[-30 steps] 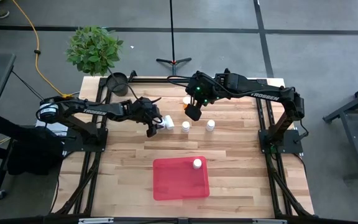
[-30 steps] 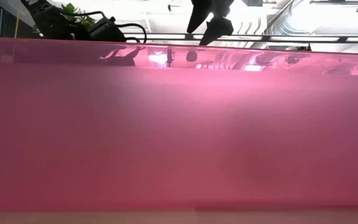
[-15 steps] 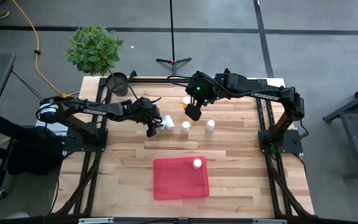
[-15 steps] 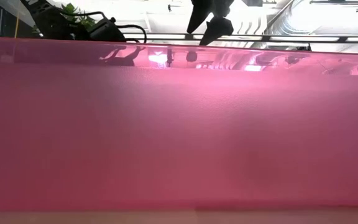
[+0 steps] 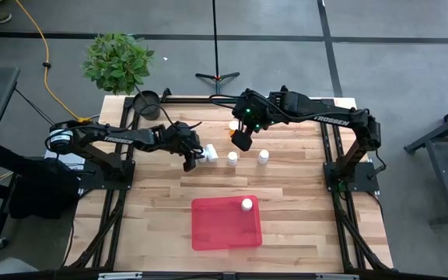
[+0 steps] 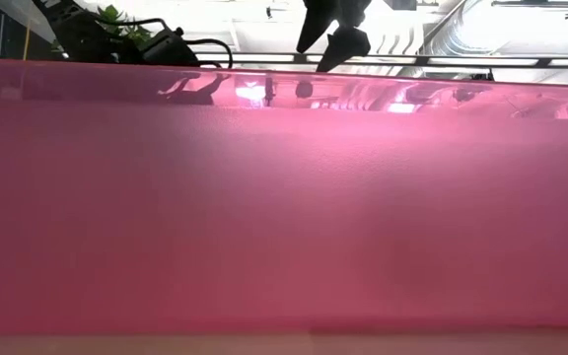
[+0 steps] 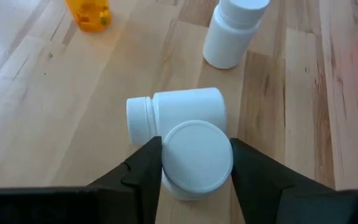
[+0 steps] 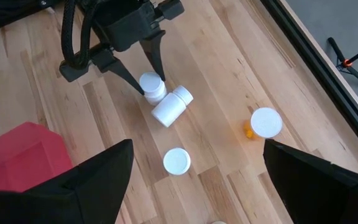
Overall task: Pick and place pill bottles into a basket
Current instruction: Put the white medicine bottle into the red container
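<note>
Pale wood planks make up the table (image 5: 162, 202), and next to the picture from a second ago we find almost nothing moved: both arms and all bottles sit where they were, only the left fingers have drawn in.

Around the table lies grey floor, with a potted plant (image 5: 117, 61) and a small black pot (image 5: 147, 102) at the far left corner.

The red basket (image 5: 220, 229) lies near the front edge, middle of the table, one white bottle (image 5: 246, 204) standing in its far right corner. Bare wood lies on both sides of it and between it and the other bottles.

The left gripper (image 7: 196, 163) is down at the table's middle, its fingers closed against an upright white bottle (image 7: 197, 155), just beside a white bottle on its side (image 7: 179, 111). Further right stand two more white bottles (image 5: 232, 158) (image 5: 263, 156).

The right gripper (image 5: 242, 140) hangs above them with its fingers spread wide, holding nothing. An orange bottle (image 8: 263, 124) stands nearer the far edge.
</note>
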